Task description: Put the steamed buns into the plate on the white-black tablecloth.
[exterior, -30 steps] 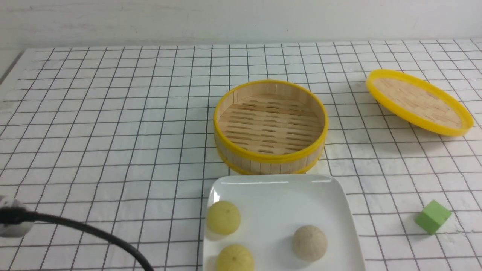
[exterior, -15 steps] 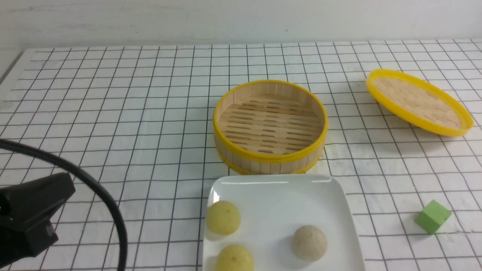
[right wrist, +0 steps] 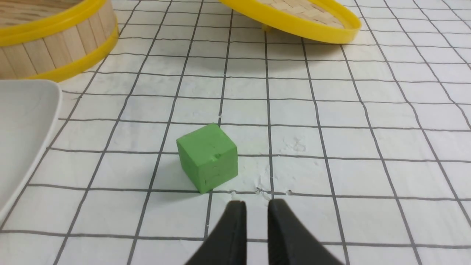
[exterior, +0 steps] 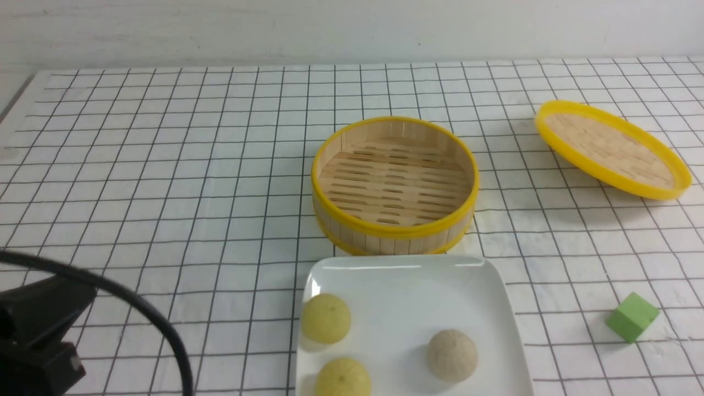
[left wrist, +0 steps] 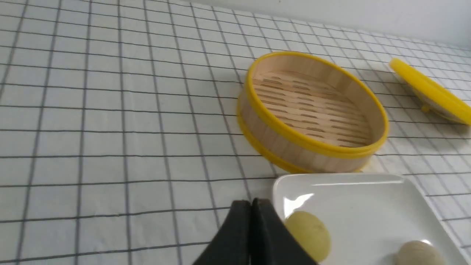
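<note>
In the front view, all three steamed buns were seen on the glossy white square plate (exterior: 407, 280), set on the black-gridded white tablecloth (exterior: 231, 192). Two were pale yellow (exterior: 326, 318) (exterior: 343, 378), near the plate's left wall; the third was a beige-grey bun (exterior: 452, 356), standing apart. Each was round, with a dimpled top. The bamboo steamer (exterior: 396, 187) held no bun, so the placing was judged not yet done. A bun could have been rolled or the plate nudged if the left arm (exterior: 41, 335) had been swung low across it.

In the left wrist view, the fingers of the left gripper (left wrist: 246, 221) were pressed together, with nothing pinched. Being close to the plate's rim in that view, they could have knocked it if lowered carelessly.

In the right wrist view, the fingers of the right gripper (right wrist: 254, 221) were parted slightly, with nothing between them. The green cube (right wrist: 208, 157) could have been bumped by a low forward sweep, or wrongly picked up if mistaken for a bun.
</note>
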`<state>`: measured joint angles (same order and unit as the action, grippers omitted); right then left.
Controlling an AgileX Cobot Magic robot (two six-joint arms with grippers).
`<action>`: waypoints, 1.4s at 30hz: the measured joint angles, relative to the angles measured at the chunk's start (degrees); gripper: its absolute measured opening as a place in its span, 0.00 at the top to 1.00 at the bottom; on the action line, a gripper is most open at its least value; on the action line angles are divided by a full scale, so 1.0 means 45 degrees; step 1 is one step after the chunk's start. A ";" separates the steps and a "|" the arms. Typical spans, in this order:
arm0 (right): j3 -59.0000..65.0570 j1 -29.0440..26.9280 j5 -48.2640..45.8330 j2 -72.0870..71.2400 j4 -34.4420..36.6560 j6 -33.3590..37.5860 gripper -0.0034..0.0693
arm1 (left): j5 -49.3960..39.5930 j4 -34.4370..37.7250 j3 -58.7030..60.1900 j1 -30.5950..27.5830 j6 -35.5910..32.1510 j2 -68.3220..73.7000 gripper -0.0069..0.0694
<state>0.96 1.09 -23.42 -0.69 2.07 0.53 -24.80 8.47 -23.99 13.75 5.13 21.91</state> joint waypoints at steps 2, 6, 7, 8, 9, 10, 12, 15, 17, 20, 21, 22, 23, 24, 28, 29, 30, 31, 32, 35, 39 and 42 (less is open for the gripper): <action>0.0000 0.0000 0.0000 0.0000 0.0000 0.0000 0.79 | 0.0659 -0.0961 0.0874 -0.0377 0.0528 -0.0674 0.89; 0.0000 0.0000 0.0000 0.0000 0.0000 0.0000 0.79 | 0.1506 -0.2437 0.2662 -0.1308 0.1192 -0.2039 0.88; 0.0000 0.0000 0.0000 0.0000 0.0000 0.0000 0.78 | 0.1618 -0.2657 0.3258 -0.1650 0.1292 -0.2451 0.88; 0.0000 0.0000 0.0000 0.0000 0.0000 0.0000 0.78 | 0.1641 -0.2703 0.3544 -0.1819 0.1322 -0.2693 0.88; 0.0000 0.0000 0.0000 0.0000 0.0000 0.0000 0.78 | 0.1672 -0.2717 0.3818 -0.2035 0.1344 -0.2999 0.88; 0.0000 0.0000 0.0000 0.0000 0.0000 0.0000 0.78 | 0.1670 -0.2749 0.4554 -0.2418 0.1374 -0.3567 0.88; 0.0000 0.0000 0.0000 0.0000 0.0000 0.0000 0.77 | 0.1670 -0.2850 0.5150 -0.2705 0.1374 -0.4180 0.88; 0.0000 0.0000 0.0000 0.0000 0.0000 0.0000 0.77 | 0.1654 -0.3194 0.5644 -0.2845 0.1422 -0.4825 0.87; 0.0000 0.0000 0.0000 0.0000 0.0000 0.0000 0.77 | 0.1554 -0.3362 0.5680 -0.2848 0.1458 -0.4971 0.87; 0.0000 0.0000 0.0000 0.0000 0.0000 0.0000 0.76 | 0.1294 -0.3522 0.5680 -0.2848 0.1470 -0.5007 0.87; 0.0000 0.0000 0.0000 0.0000 0.0000 0.0000 0.76 | 0.1123 -0.3618 0.5680 -0.2848 0.1468 -0.5007 0.87; 0.0000 0.0000 0.0000 0.0000 0.0000 0.0000 0.76 | 0.1068 -0.3636 0.5680 -0.2848 0.1468 -0.5007 0.87; 0.0000 0.0000 0.0000 0.0000 0.0000 0.0000 0.76 | 0.0927 -0.3677 0.5680 -0.2848 0.1468 -0.5007 0.87; 0.0000 0.0000 0.0000 0.0000 0.0000 0.0000 0.76 | 0.0898 -0.3706 0.5680 -0.2848 0.1468 -0.5007 0.87; 0.0000 0.0000 0.0000 0.0000 0.0000 0.0000 0.75 | 0.0855 -0.3707 0.5667 -0.2848 0.1468 -0.5007 0.86; 0.0000 0.0000 0.0000 0.0000 0.0000 0.0000 0.75 | 0.0855 -0.3707 0.5667 -0.2848 0.1468 -0.5007 0.86; 0.0000 0.0000 0.0000 0.0000 0.0000 0.0000 0.74 | 0.0852 -0.3719 0.5667 -0.2848 0.1468 -0.5007 0.86; 0.0000 0.0000 0.0000 0.0000 0.0000 0.0000 0.74 | 0.0852 -0.3719 0.5667 -0.2848 0.1468 -0.5007 0.86; 0.0000 0.0000 0.0000 0.0000 0.0000 0.0000 0.74 | 0.0852 -0.3719 0.5667 -0.2848 0.1468 -0.5007 0.86; 0.0000 0.0000 0.0000 0.0000 0.0000 0.0000 0.74 | 0.0841 -0.3719 0.5667 -0.2848 0.1468 -0.5007 0.86; 0.0000 0.0000 0.0000 0.0000 0.0000 0.0000 0.73 | 0.0816 -0.3719 0.5667 -0.2848 0.1468 -0.5007 0.86; 0.0000 0.0000 0.0010 0.0000 0.0000 0.0000 0.72 | 0.0816 -0.3719 0.5667 -0.2848 0.1468 -0.5007 0.86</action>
<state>0.96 1.09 -23.38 -0.69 2.07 0.53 -21.13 -8.26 1.52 0.93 11.73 -0.62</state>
